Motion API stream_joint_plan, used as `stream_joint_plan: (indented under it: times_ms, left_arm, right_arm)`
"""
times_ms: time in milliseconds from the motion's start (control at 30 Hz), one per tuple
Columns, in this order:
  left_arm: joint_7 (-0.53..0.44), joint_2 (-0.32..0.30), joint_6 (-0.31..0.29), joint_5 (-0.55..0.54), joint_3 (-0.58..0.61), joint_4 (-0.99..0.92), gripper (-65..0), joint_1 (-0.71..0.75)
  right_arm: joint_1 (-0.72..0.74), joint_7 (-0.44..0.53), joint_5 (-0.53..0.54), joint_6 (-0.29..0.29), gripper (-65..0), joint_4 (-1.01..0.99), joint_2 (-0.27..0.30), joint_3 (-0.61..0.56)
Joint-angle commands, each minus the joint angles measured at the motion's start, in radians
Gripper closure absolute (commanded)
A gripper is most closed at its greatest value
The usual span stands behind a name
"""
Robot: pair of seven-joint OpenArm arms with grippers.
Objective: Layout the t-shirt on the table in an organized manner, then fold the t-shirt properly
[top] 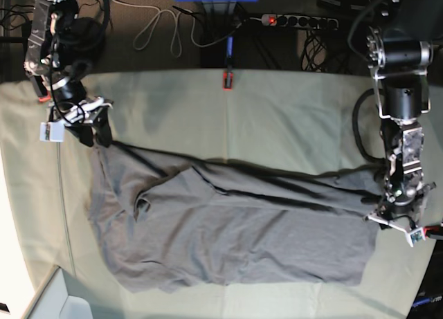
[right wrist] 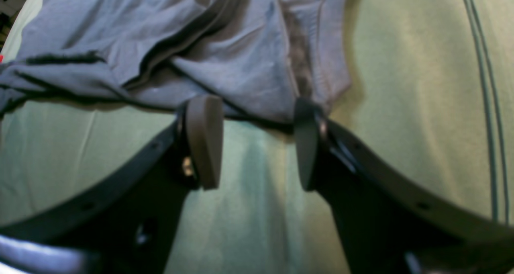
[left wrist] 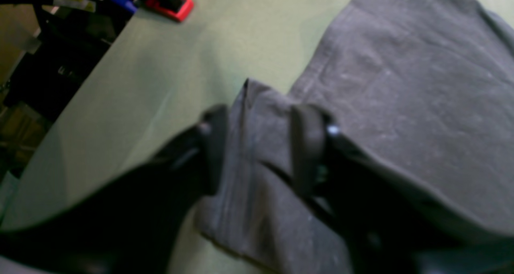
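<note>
The t-shirt lies spread across the middle of the worktop, rumpled along its far side. Left gripper: jaws parted, straddling a fold of the shirt's hem. Right gripper: jaws open, empty, at the shirt's edge.
</note>
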Motion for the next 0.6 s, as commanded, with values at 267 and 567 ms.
stream_joint_plan:
  times_ms: [267, 567]
  left_arm:
    - [0.058, -0.020, 0.007, 0.002, -0.047, 0.063, -32.7, 0.048]
    - [0.062, 0.011, 0.006, 0.002, -0.195, 0.159, -32.8, 0.203]
  right_arm:
    - [0.103, -0.036, -0.002, 0.015, -31.2, 0.014, 0.055, -0.057]
    - [0.242, -0.076, -0.212, 0.015, -36.1, -0.111, 0.059, -0.071]
